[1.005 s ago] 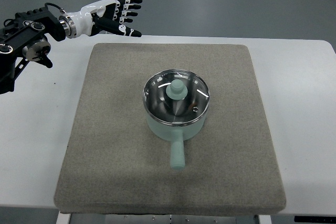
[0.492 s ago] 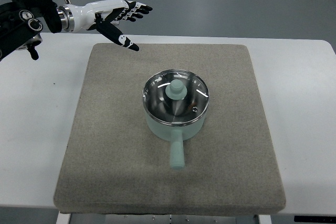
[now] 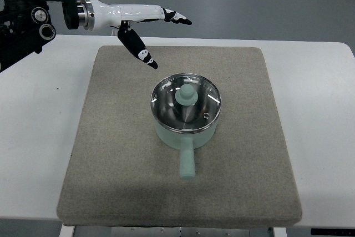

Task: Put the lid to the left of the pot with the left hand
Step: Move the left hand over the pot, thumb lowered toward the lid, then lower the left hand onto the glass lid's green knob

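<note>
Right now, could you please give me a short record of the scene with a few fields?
surface: grey mat on a white table
pot: pale green pot near the mat's centre, handle pointing toward the robot's side
lid: glass lid closed on the pot, green knob on top
left robot hand: open, fingers extended, above the mat's far left part, up-left of the pot, touching nothing
right arm: not in view
task state: lid not yet lifted

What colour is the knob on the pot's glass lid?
Pale mint green round knob, matching the pot body; seen in the top view.
</note>
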Controlling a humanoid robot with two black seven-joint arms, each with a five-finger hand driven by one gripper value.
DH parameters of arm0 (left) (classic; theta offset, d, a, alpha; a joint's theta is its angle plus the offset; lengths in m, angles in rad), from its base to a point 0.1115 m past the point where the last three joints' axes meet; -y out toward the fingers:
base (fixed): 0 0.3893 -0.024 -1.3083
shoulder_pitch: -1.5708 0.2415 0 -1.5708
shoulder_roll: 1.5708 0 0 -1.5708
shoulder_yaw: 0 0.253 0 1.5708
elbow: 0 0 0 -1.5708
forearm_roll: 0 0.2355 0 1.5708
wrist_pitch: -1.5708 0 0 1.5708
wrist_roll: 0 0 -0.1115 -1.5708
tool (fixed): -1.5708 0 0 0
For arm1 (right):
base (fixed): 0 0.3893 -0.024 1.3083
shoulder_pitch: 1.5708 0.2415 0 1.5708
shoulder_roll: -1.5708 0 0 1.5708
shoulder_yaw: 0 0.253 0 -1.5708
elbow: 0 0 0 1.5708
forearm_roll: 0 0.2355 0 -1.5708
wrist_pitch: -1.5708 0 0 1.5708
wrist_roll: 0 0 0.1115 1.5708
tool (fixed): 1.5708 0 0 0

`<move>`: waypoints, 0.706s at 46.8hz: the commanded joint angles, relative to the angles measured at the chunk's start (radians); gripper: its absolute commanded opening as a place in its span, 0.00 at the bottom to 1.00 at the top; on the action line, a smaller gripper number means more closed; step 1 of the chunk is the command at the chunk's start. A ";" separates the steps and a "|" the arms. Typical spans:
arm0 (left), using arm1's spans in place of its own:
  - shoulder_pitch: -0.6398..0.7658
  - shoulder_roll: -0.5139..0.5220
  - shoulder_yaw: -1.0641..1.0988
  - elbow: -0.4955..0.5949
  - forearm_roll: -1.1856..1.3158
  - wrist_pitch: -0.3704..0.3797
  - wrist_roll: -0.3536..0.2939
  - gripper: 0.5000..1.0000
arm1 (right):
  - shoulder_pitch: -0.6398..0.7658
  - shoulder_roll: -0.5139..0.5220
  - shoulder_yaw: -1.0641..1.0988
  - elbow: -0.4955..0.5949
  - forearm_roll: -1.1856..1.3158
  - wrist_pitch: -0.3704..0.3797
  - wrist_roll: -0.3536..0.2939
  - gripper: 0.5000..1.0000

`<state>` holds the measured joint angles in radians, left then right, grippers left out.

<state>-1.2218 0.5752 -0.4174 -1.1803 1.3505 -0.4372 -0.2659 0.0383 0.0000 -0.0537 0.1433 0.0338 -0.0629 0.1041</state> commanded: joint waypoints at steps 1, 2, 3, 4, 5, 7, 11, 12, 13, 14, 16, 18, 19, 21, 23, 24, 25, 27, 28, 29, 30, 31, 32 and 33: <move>-0.004 0.006 0.000 -0.042 0.019 -0.001 -0.001 1.00 | 0.000 0.000 0.000 -0.001 0.000 0.000 0.000 0.84; -0.005 0.006 0.002 -0.053 0.025 -0.001 -0.001 1.00 | 0.000 0.000 0.000 -0.001 0.000 0.000 0.000 0.84; -0.005 0.008 0.002 -0.065 0.033 -0.001 -0.001 1.00 | 0.000 0.000 0.000 -0.001 0.000 -0.002 0.000 0.84; -0.005 0.008 0.002 -0.077 0.041 -0.001 -0.001 1.00 | 0.000 0.000 0.000 -0.001 0.000 0.000 0.000 0.84; -0.005 0.006 0.003 -0.088 0.048 -0.001 -0.001 1.00 | 0.000 0.000 0.000 -0.001 0.000 0.000 0.000 0.84; -0.005 0.006 0.006 -0.107 0.067 -0.001 -0.001 1.00 | 0.000 0.000 0.000 0.001 0.000 0.000 0.000 0.84; -0.005 0.003 0.008 -0.145 0.090 -0.001 -0.001 1.00 | 0.000 0.000 0.000 0.001 0.000 0.000 0.000 0.84; -0.005 0.002 0.009 -0.154 0.093 -0.003 -0.001 1.00 | 0.000 0.000 0.000 0.001 0.000 0.000 0.000 0.84; -0.005 0.000 0.009 -0.160 0.095 -0.003 -0.001 1.00 | 0.000 0.000 0.000 -0.001 0.000 0.000 0.000 0.85; -0.005 -0.002 0.009 -0.166 0.098 -0.005 -0.001 1.00 | 0.000 0.000 0.000 0.001 0.000 0.000 0.000 0.84; -0.008 -0.005 0.012 -0.174 0.107 -0.009 -0.001 1.00 | 0.000 0.000 0.000 0.001 0.000 0.000 0.000 0.85; -0.011 -0.009 0.022 -0.176 0.128 -0.015 -0.001 1.00 | 0.000 0.000 0.000 0.001 0.000 0.000 0.000 0.84; -0.015 -0.011 0.025 -0.176 0.140 -0.015 -0.001 1.00 | 0.000 0.000 0.000 -0.001 0.000 0.000 0.000 0.84; -0.021 -0.017 0.035 -0.177 0.168 -0.017 -0.001 0.99 | 0.000 0.000 0.000 0.001 0.000 0.000 0.000 0.85; -0.022 -0.031 0.045 -0.179 0.194 -0.017 -0.001 0.99 | 0.000 0.000 0.000 0.001 0.000 0.000 0.000 0.85; -0.022 -0.040 0.048 -0.179 0.208 -0.017 -0.001 0.99 | 0.000 0.000 0.000 -0.001 0.000 0.000 -0.001 0.84; -0.022 -0.049 0.049 -0.179 0.220 -0.017 -0.001 0.99 | 0.000 0.000 0.000 0.001 0.000 0.000 0.000 0.85; -0.021 -0.058 0.049 -0.179 0.246 -0.017 -0.001 0.99 | -0.002 0.000 0.000 -0.001 0.000 0.000 0.000 0.84; -0.022 -0.061 0.051 -0.179 0.256 -0.017 -0.001 0.99 | 0.000 0.000 0.000 -0.001 0.000 0.000 0.000 0.84; -0.022 -0.063 0.051 -0.179 0.265 -0.017 -0.001 0.99 | 0.000 0.000 0.000 -0.001 0.000 0.000 0.000 0.84; -0.022 -0.066 0.051 -0.180 0.272 -0.018 -0.001 0.99 | 0.000 0.000 0.000 -0.001 0.000 0.000 -0.001 0.84; -0.024 -0.067 0.051 -0.180 0.277 -0.021 -0.001 0.99 | 0.000 0.000 0.000 -0.001 0.000 0.000 0.000 0.84; -0.025 -0.069 0.051 -0.180 0.280 -0.024 -0.001 0.99 | 0.000 0.000 0.000 0.001 0.000 0.000 0.000 0.84; -0.027 -0.071 0.051 -0.180 0.282 -0.028 -0.001 0.99 | 0.000 0.000 0.000 0.001 0.000 0.000 0.000 0.84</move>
<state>-1.2446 0.5098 -0.3667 -1.3602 1.6209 -0.4571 -0.2669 0.0381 0.0000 -0.0537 0.1429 0.0338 -0.0629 0.1042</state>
